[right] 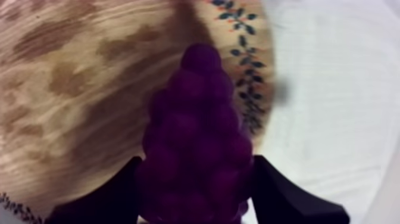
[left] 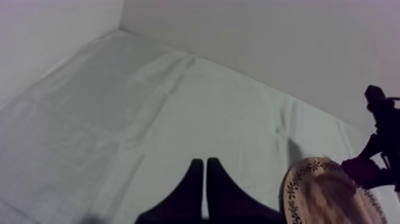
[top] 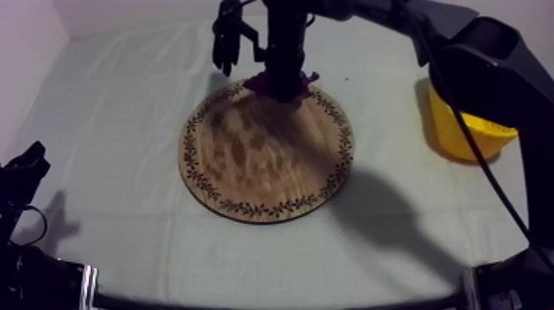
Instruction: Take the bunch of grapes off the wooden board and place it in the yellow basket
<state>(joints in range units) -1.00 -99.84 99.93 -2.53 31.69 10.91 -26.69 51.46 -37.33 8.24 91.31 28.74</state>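
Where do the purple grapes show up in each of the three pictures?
Top view: grapes at the wooden board's far rim, under the right pincer.
Left wrist view: grapes at the board's far edge, by the right pincer.
Right wrist view: grapes between the right pincer's fingers, over the board.
Shared landmark: the board's patterned rim.

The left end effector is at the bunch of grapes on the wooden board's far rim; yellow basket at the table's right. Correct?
No: the top view shows the right end effector at the bunch of grapes. The rest stands: wooden board's far rim, yellow basket at the right.
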